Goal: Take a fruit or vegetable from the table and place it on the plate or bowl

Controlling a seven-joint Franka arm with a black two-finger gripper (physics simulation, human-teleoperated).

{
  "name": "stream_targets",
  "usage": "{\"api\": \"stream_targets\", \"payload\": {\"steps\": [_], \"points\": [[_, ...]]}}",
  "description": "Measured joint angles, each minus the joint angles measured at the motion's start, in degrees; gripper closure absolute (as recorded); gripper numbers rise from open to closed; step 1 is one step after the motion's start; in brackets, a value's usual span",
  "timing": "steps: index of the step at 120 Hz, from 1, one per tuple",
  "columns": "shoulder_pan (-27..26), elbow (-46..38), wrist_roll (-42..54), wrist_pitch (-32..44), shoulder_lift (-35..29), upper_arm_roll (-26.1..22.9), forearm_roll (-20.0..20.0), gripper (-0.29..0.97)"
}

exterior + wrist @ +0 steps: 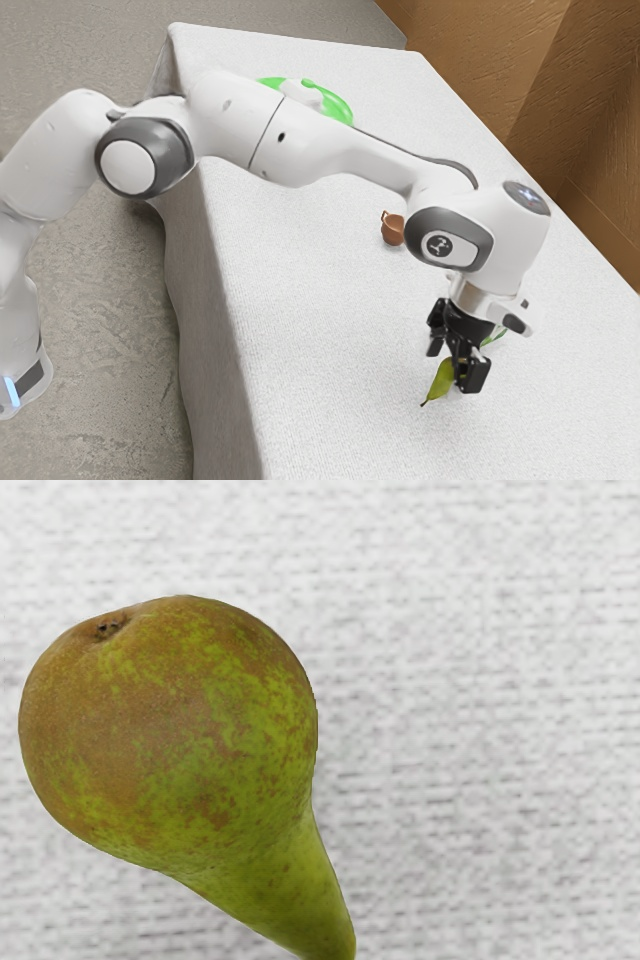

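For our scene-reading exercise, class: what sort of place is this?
Likely a simulated robot workspace, not a home: a white cloth-like table, grey floor, wooden wall panels, and a gripper holding a pear.

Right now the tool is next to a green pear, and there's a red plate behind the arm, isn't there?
Not quite. The plate behind the arm is green, not red, as the exterior view shows. The rest is right: the tool is next to a green pear.

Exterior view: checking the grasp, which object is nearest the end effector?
The pear, right at the end effector; the brown cup and green plate sit farther back.
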Motion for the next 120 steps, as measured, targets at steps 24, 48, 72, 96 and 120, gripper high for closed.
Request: {"api": "stream_targets", "payload": {"steps": [24, 48, 72, 96, 120], "points": [[0.2, 0.0, -0.7, 3.1, 1.1, 0.4, 1.4, 0.02], [0.6, 0.3, -1.2, 4.5, 2.0, 1.7, 1.9, 0.02], [0.6, 0.5, -1.6, 5.6, 2.9, 2.0, 1.9, 0.03], [0.8, 1.1, -1.8, 6.1, 2.9, 2.6, 2.0, 0.03], [0.6, 1.5, -1.9, 6.3, 3.9, 2.7, 2.0, 0.03]]}}
